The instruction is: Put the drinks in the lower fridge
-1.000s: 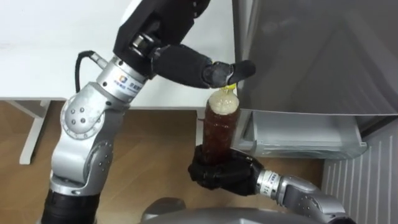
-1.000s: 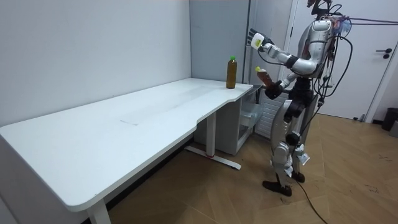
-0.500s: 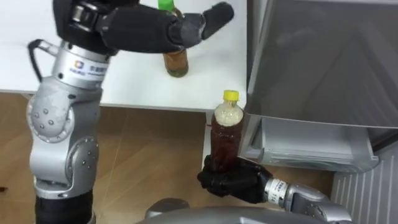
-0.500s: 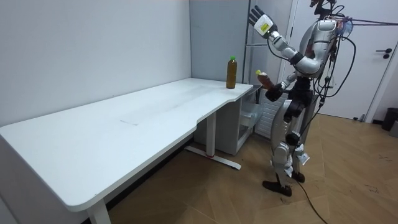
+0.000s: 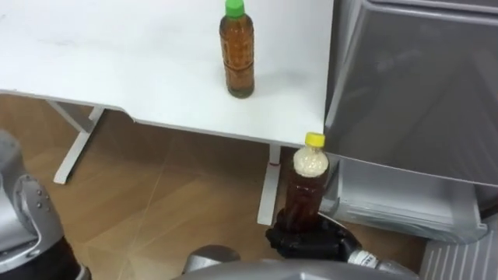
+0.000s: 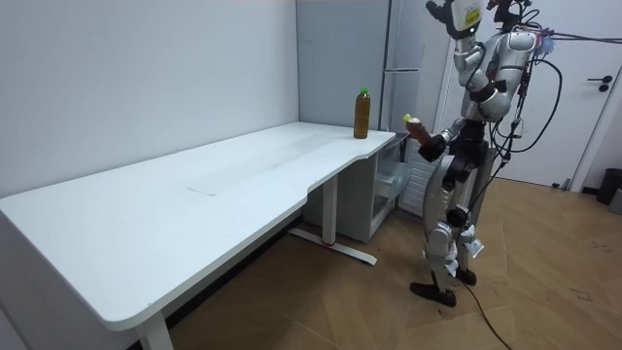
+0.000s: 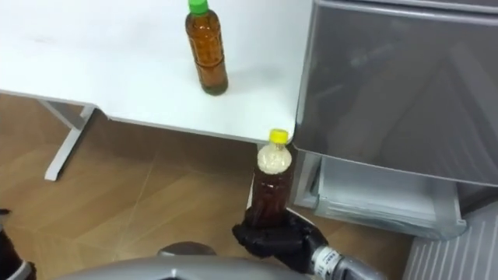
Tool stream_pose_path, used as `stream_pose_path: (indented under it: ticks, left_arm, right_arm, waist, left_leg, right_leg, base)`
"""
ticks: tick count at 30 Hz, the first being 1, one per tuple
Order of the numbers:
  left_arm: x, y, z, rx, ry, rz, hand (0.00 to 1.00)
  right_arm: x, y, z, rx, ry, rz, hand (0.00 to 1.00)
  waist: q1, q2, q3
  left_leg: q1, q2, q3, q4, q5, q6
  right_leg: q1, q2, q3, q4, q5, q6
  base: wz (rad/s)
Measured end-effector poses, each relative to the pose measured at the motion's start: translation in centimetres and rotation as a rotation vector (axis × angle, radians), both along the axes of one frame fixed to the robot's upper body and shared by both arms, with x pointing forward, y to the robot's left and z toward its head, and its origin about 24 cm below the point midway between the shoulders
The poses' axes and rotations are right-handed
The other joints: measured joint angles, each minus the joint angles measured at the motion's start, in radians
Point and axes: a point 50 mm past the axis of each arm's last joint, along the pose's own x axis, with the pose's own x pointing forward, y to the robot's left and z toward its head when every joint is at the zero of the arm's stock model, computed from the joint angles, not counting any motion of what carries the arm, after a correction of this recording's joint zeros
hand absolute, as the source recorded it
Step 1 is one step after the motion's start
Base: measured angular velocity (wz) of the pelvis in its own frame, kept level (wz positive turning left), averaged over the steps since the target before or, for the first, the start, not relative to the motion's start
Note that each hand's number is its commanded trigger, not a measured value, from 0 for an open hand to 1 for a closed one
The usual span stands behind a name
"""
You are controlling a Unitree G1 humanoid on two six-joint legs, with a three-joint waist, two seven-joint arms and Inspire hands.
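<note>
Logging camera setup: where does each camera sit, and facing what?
Left eye view: on the head, looking down at the yellow-capped brown plastic bottle in the right hand; left arm lower left.
Right eye view: beside it, same aim; both share the green-capped amber bottle on the white table.
Room view: across the room, facing the whole robot by the grey fridge, left hand raised.

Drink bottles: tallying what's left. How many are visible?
2: a green-capped brown plastic bottle on the white table; a yellow-capped brown plastic bottle in the right hand. The grey fridge may hide more.

Green-capped bottle (image 5: 236, 50), yellow-capped bottle (image 5: 305, 193), white table (image 5: 117, 58).
</note>
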Motion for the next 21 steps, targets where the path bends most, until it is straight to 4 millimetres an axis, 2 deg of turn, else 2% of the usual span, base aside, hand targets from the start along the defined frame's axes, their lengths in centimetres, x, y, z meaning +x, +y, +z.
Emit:
stream_pose_path:
  ticks: [2,5,7,11,13,14,16,17,19,21]
  left_arm:
    - [-0.4,0.8,-0.3,-0.051,-0.018,0.064,0.00]
    - [-0.9,2.1,-2.2,-0.141,0.033,0.162,0.00]
    - [-0.7,3.1,-4.2,-0.221,0.103,0.229,0.00]
    - [-0.6,4.3,-8.0,-0.349,0.256,0.326,0.00]
    - [-0.6,4.8,-11.4,-0.427,0.405,0.365,0.00]
    - [-0.7,4.9,-12.3,-0.453,0.446,0.368,0.00]
    - [-0.7,4.3,-16.5,-0.562,0.635,0.336,0.00]
    - [-0.8,4.0,-17.7,-0.596,0.684,0.326,0.00]
    - [-1.7,2.9,-21.8,-0.732,0.858,0.296,0.00]
    - [-2.6,2.1,-24.1,-0.822,0.955,0.274,0.00]
  right_arm:
    - [-0.2,-0.1,-0.1,-0.017,0.009,-0.017,1.00]
    - [-0.5,-0.3,-0.2,-0.042,0.023,-0.036,1.00]
    - [-0.1,-0.4,-0.2,-0.063,0.018,-0.052,1.00]
    - [0.7,-0.7,0.3,-0.086,-0.007,-0.089,1.00]
    - [0.6,-0.7,0.2,-0.088,0.005,-0.111,1.00]
    - [0.5,-0.7,0.1,-0.090,0.015,-0.121,1.00]
    - [0.1,-0.9,-0.3,-0.099,0.063,-0.158,1.00]
    - [0.0,-0.9,-0.4,-0.103,0.073,-0.169,1.00]
    - [-0.2,-1.1,-0.7,-0.090,0.113,-0.234,1.00]
    - [-0.3,-1.2,-0.9,-0.096,0.130,-0.263,1.00]
  waist:
    - [0.009,-0.005,-0.0014]
    - [0.012,-0.010,-0.0063]
    - [0.008,-0.015,-0.0094]
    - [-0.005,-0.016,-0.0094]
    - [-0.018,-0.016,-0.0097]
    - [-0.020,-0.017,-0.0095]
    - [-0.022,-0.020,-0.0090]
    - [-0.021,-0.021,-0.0094]
    - [-0.025,-0.028,-0.0091]
    - [-0.026,-0.033,-0.0089]
  left_leg:
    - [0.000,0.000,0.000,0.001,0.000,0.000]
    - [0.000,-0.001,-0.001,-0.003,0.000,0.000]
    - [-0.002,-0.002,-0.009,0.008,-0.001,0.000]
    - [-0.006,-0.003,-0.012,0.008,0.000,0.000]
    - [-0.001,-0.005,-0.010,0.002,0.000,0.001]
    - [-0.001,-0.005,-0.010,0.000,0.000,0.001]
    - [-0.001,-0.007,-0.006,-0.006,0.000,0.001]
    - [0.000,-0.007,-0.006,-0.008,0.000,0.001]
    - [0.002,-0.009,-0.005,-0.010,0.000,0.001]
    - [-0.001,-0.008,-0.003,-0.012,-0.001,0.000]
  right_leg:
    - [0.001,0.000,0.000,0.000,0.000,0.000]
    - [0.004,0.000,-0.002,-0.006,0.000,0.000]
    - [0.012,0.002,-0.007,-0.018,0.000,0.000]
    - [0.014,0.004,-0.005,-0.030,0.001,0.001]
    - [0.015,0.002,-0.004,-0.029,0.002,0.001]
    - [0.015,0.002,-0.003,-0.029,0.002,0.001]
    - [0.015,0.001,-0.004,-0.033,0.002,0.001]
    - [0.015,0.001,-0.004,-0.033,0.002,0.001]
    - [0.014,0.000,-0.005,-0.034,0.002,0.001]
    - [0.009,-0.001,-0.005,-0.034,0.002,0.001]
  base:
    - [0.00]
    - [0.00]
    - [0.08]
    - [0.02]
    - [0.00]
    - [0.00]
    - [0.00]
    - [0.00]
    - [0.00]
    - [-0.05]
